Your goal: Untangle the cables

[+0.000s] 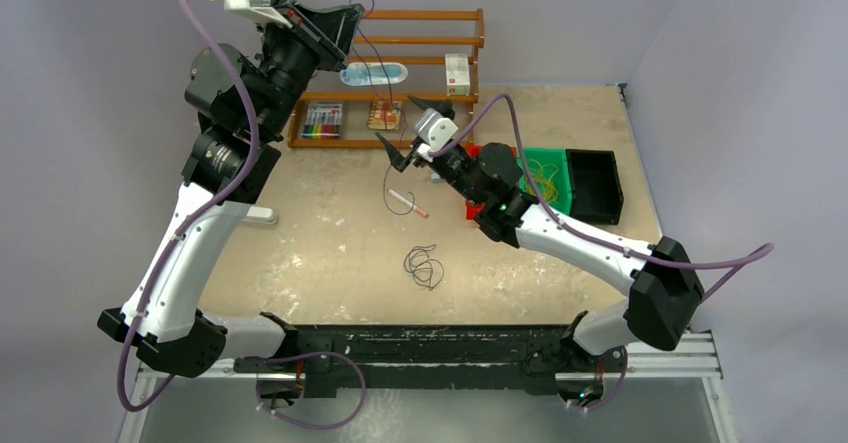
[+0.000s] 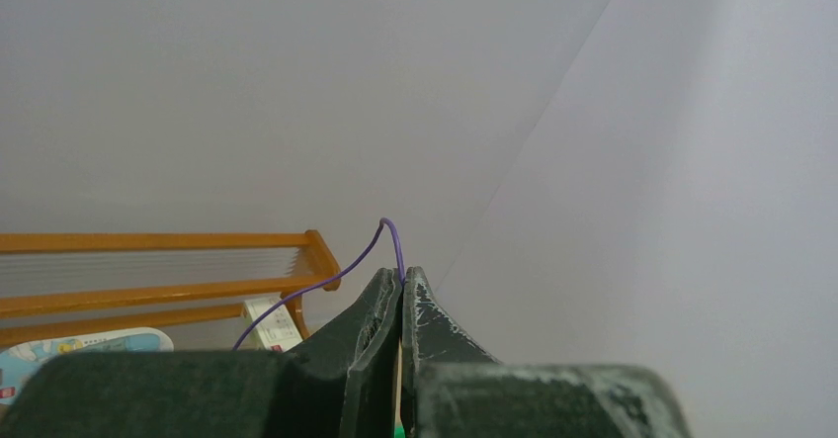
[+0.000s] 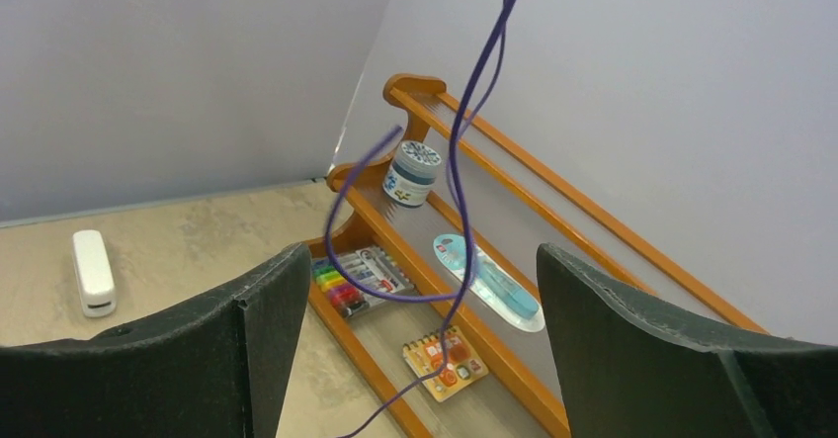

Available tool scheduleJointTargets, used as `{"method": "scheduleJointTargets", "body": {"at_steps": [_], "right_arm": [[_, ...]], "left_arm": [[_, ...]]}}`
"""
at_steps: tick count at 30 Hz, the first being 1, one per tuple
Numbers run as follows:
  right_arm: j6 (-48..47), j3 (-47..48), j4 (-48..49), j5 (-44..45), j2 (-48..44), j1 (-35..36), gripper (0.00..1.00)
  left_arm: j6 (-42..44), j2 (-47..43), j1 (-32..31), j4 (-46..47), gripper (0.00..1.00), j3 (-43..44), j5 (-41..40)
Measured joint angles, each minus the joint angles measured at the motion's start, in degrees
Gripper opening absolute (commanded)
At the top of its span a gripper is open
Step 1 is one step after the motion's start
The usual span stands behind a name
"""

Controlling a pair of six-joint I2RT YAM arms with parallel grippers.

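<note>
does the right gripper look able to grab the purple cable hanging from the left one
Probably yes: the right gripper is open, and the purple cable, pinched in the shut left gripper, hangs just ahead between its fingers, nothing blocking.

Purple cable (image 2: 336, 278) pinched in left hand (image 2: 402, 278), dangling; black cable (image 1: 424, 266) looped on table (image 1: 300, 253).

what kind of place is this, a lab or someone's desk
Probably a robot lab test cell, not a desk: two arms bolted to a scuffed table, plain walls closing it in, and a wooden rack of stationery.
</note>
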Motion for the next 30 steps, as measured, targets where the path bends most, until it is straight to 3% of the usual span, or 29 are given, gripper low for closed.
{"method": "scheduleJointTargets", "body": {"at_steps": [7, 14, 18, 26, 30], "right_arm": [[-0.9, 2.0, 0.8, 0.0, 2.3, 0.0, 0.65], [-1.2, 2.1, 2.3, 0.0, 2.3, 0.0, 0.28], [-0.5, 2.1, 2.4, 0.1, 2.3, 0.0, 0.02], [1.8, 2.0, 2.1, 3.4, 2.0, -0.1, 0.0], [3.6, 1.7, 0.0, 4.5, 0.0, -0.8, 0.0]], "left_arm": [[-0.3, 0.0, 0.0, 0.0, 0.0, 0.0, 0.2], [-0.3, 0.0, 0.0, 0.0, 0.0, 0.0, 0.2], [-0.3, 0.0, 0.0, 0.0, 0.0, 0.0, 0.2], [-0.3, -0.5, 0.0, 0.0, 0.0, -2.6, 0.0], [-0.3, -1.1, 0.0, -0.4, 0.06, -4.3, -0.2]]}}
